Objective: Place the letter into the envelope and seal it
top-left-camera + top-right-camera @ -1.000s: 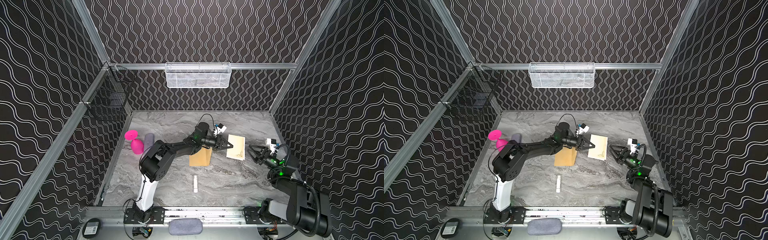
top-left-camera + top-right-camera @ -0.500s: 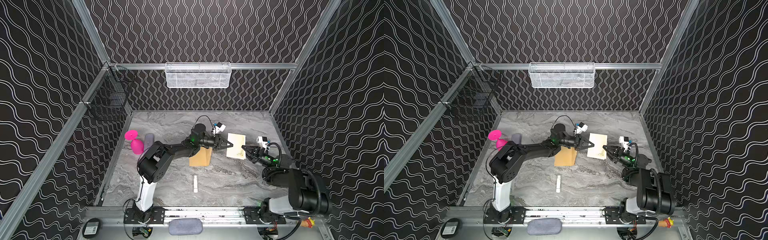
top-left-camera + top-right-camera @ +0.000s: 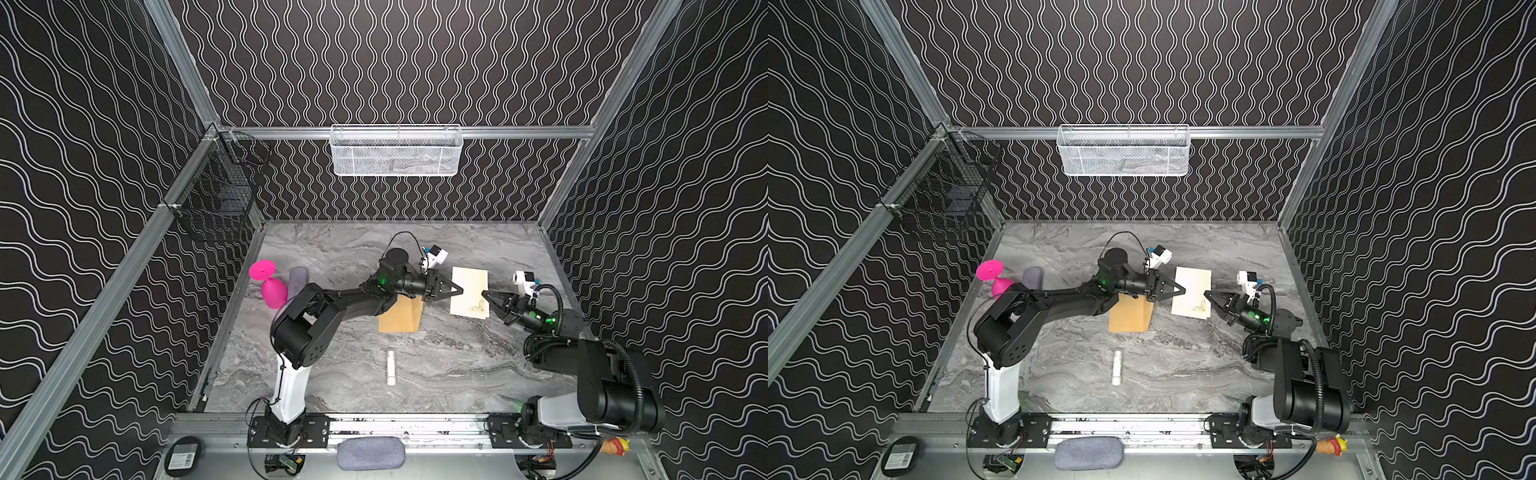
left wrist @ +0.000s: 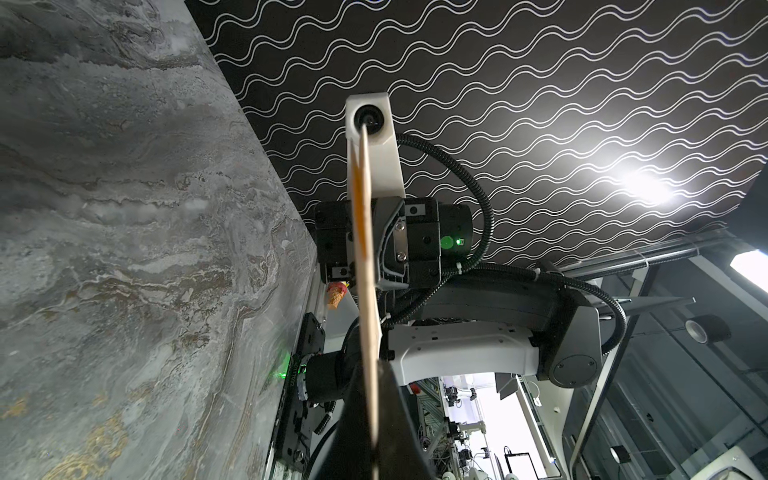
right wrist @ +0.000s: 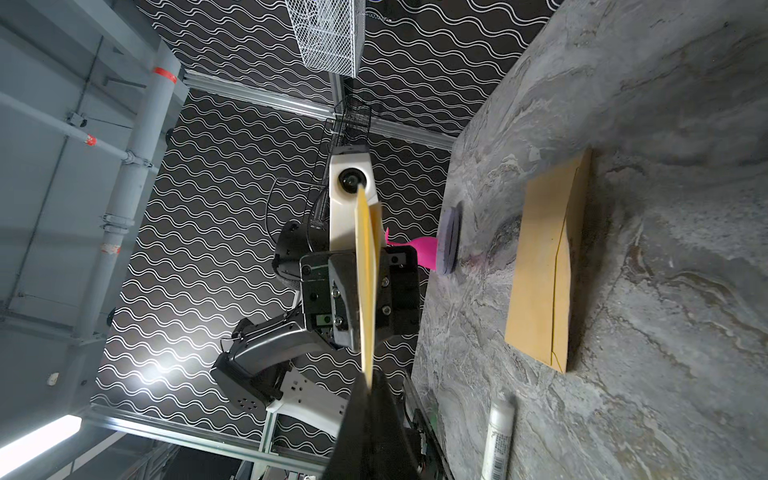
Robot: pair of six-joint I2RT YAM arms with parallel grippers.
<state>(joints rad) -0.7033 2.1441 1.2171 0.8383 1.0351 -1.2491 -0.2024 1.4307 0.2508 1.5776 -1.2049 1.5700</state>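
Clamping opposite edges of the letter [image 3: 469,291], the left gripper [image 3: 458,289] and the right gripper [image 3: 485,294] hold it off the table [image 3: 457,374] between their tips; the envelope [image 3: 401,318] lies flat just beneath the left gripper's wrist.

Marble table [image 3: 457,374] bears envelope [image 3: 401,318] (flat), white tube [image 3: 390,366], pink goblet [image 3: 272,291], grey pad [image 3: 298,279].

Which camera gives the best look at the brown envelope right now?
The right wrist view: the envelope lies flat on the table, whole and unobstructed, seam visible. In both top views the envelope is small and the left arm covers its far end. The left wrist view does not show it.
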